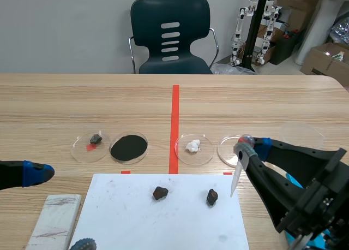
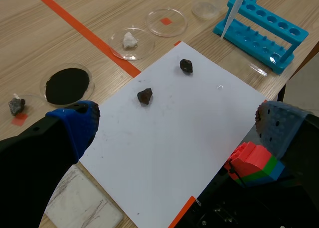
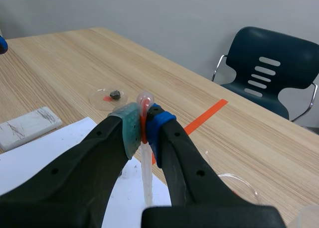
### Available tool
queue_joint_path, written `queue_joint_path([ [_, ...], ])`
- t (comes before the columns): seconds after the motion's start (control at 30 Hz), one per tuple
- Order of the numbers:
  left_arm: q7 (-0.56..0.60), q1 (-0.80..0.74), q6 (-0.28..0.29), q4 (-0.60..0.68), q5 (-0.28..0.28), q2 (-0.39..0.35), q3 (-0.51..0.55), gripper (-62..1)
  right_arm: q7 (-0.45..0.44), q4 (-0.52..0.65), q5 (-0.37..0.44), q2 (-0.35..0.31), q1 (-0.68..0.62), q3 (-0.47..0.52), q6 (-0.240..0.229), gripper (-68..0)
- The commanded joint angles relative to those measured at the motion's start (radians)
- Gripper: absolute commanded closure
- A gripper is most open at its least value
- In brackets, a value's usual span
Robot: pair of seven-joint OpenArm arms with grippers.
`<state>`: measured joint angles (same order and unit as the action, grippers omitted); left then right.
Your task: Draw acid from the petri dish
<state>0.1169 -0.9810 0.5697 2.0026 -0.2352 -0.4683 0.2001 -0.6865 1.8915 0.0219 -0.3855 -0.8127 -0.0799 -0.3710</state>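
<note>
Wooden table (image 1: 82,97), dishes (image 1: 204,158) of black powder (image 1: 128,147), white lump (image 1: 192,147), grey stone (image 1: 96,138); right gripper (image 3: 144,126) tight on pipette (image 3: 147,174), left gripper (image 2: 177,126) agape.

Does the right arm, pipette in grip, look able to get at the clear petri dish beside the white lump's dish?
Probably yes: the right gripper, shut on the pipette, hangs close by the clear petri dish, with nothing standing between them.

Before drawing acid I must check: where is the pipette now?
The pipette is pinched in the right gripper, at the scene view's right, tip down, beside the clear petri dish next to the white lump's dish.
</note>
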Motion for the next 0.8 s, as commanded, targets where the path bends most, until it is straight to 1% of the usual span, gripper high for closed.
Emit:
queue_joint_path([
  [0.0, 0.014, -0.002, -0.001, 0.007, -0.010, 0.002, 0.002, -62.3, -0.014, 0.006, 0.008, -0.008, -0.002, 0.008, 0.003, -1.1],
  [0.5, 0.014, -0.002, -0.001, 0.007, -0.010, 0.002, 0.002, -62.3, -0.015, 0.006, 0.008, -0.007, -0.002, 0.016, 0.003, -1.1],
  [0.67, 0.014, -0.002, -0.001, 0.007, -0.010, 0.002, 0.002, -62.3, -0.014, 0.006, 0.013, 0.010, -0.002, 0.080, 0.000, -1.1],
  [0.77, 0.014, -0.002, -0.001, 0.007, -0.010, 0.002, 0.002, -62.3, -0.015, 0.006, 0.053, 0.030, 0.002, 0.154, -0.024, -1.1],
])
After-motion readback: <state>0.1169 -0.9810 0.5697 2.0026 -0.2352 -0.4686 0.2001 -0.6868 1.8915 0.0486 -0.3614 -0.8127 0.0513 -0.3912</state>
